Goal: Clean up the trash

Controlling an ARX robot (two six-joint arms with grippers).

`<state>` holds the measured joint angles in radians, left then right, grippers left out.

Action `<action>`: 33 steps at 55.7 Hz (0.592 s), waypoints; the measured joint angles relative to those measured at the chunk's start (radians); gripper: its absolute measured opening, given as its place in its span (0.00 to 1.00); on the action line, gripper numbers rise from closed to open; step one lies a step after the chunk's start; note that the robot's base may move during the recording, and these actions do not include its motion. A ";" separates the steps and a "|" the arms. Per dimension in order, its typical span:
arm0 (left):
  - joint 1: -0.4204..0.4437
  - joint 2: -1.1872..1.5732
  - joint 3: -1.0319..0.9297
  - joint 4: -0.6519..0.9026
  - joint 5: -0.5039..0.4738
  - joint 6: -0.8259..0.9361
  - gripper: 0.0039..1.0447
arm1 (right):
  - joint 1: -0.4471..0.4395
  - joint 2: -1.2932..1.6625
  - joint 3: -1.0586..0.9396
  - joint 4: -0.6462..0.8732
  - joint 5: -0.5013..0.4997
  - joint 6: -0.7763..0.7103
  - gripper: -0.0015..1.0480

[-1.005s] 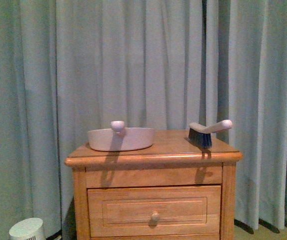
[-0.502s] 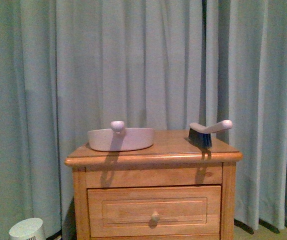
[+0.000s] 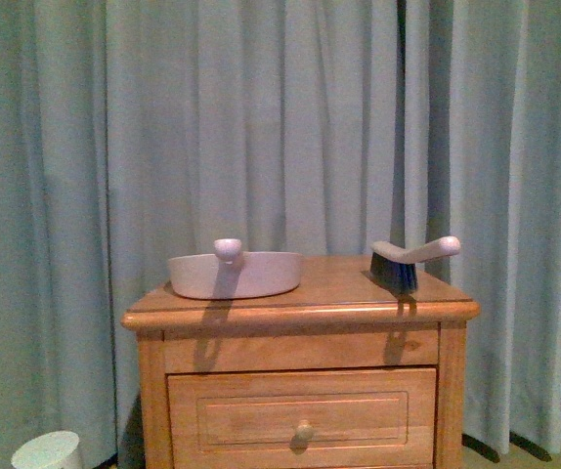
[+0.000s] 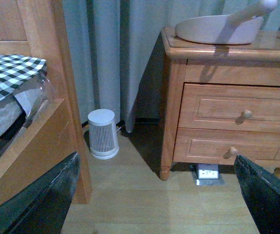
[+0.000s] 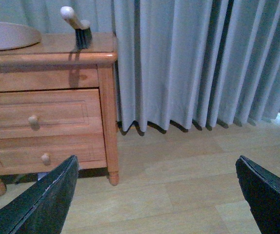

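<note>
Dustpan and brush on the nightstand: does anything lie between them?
Nothing. In the front view, the stretch of nightstand top between the dustpan and the brush is bare wood.

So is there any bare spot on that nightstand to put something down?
Yes: the nightstand top is bare between the dustpan and the brush, and along its front edge. The floor beside the nightstand, before the curtain, is open too. The left end is taken by the dustpan.
</note>
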<state>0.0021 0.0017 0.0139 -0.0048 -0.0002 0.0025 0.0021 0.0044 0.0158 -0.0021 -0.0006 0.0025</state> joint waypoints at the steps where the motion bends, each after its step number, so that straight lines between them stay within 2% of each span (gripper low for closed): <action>1: 0.000 0.000 0.000 0.000 0.000 0.000 0.93 | 0.000 0.000 0.000 0.000 0.000 0.000 0.93; 33: 0.000 0.000 0.000 0.000 0.000 0.000 0.93 | 0.000 0.000 0.000 0.000 0.002 0.000 0.93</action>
<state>0.0017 0.0013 0.0139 -0.0048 -0.0002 0.0025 0.0021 0.0044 0.0158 -0.0021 0.0010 0.0025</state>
